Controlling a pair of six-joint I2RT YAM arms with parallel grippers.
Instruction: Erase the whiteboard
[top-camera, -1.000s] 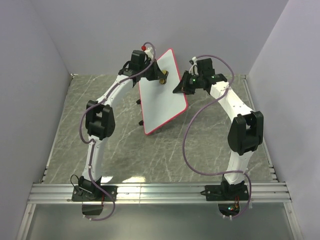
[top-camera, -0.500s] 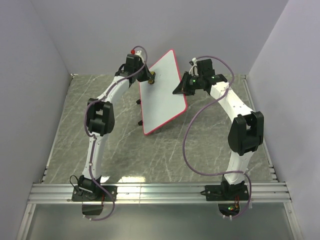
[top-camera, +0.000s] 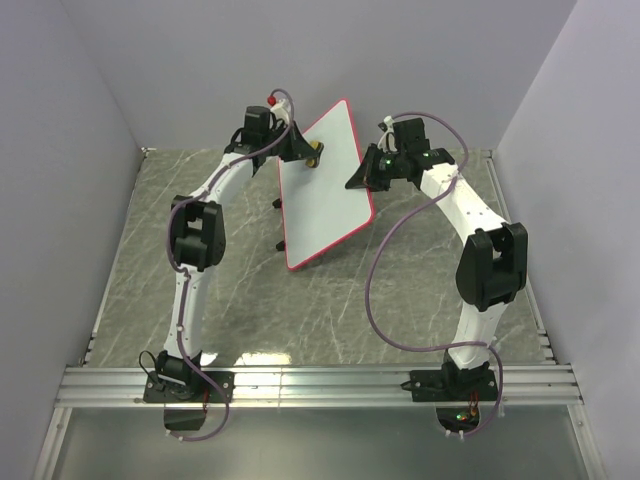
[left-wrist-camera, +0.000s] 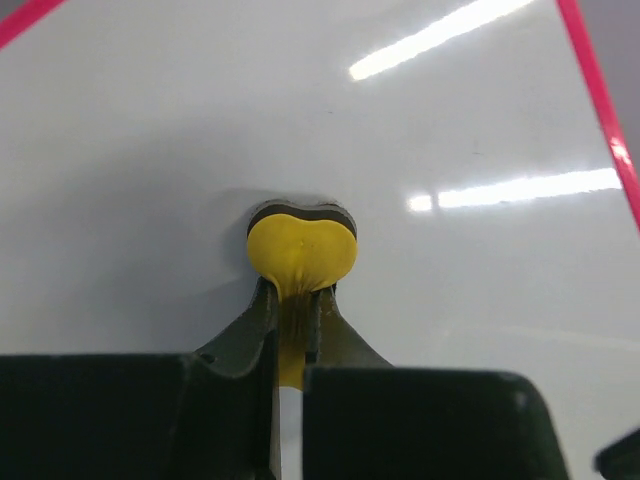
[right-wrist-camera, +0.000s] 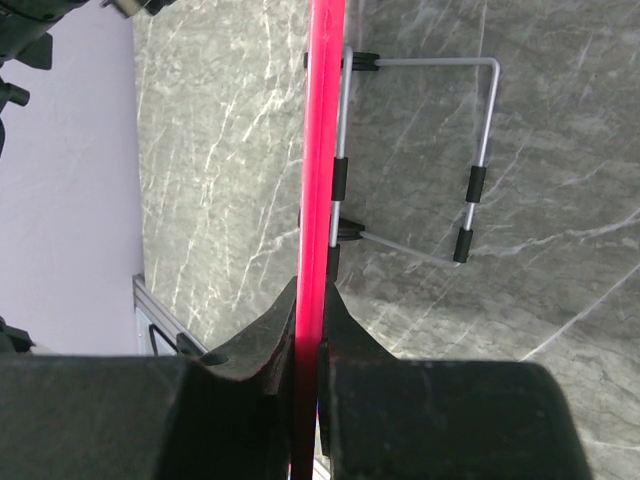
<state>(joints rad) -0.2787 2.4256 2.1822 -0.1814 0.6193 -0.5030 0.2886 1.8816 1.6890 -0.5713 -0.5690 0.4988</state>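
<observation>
Our left claw is clenched on a yellow eraser, whose dark underside presses flat against the glossy white face of the whiteboard, streaked here with reflected light. Our right claw grasps the board's red-pink rim edge-on, one finger on either side. Just behind that rim, a wire stand with black sleeves juts from the board's back. From above, we see the whiteboard standing tilted between the two arms over the far middle of the grey marbled counter, the eraser near its upper left edge. We cannot tell whether its lower corner touches the counter.
</observation>
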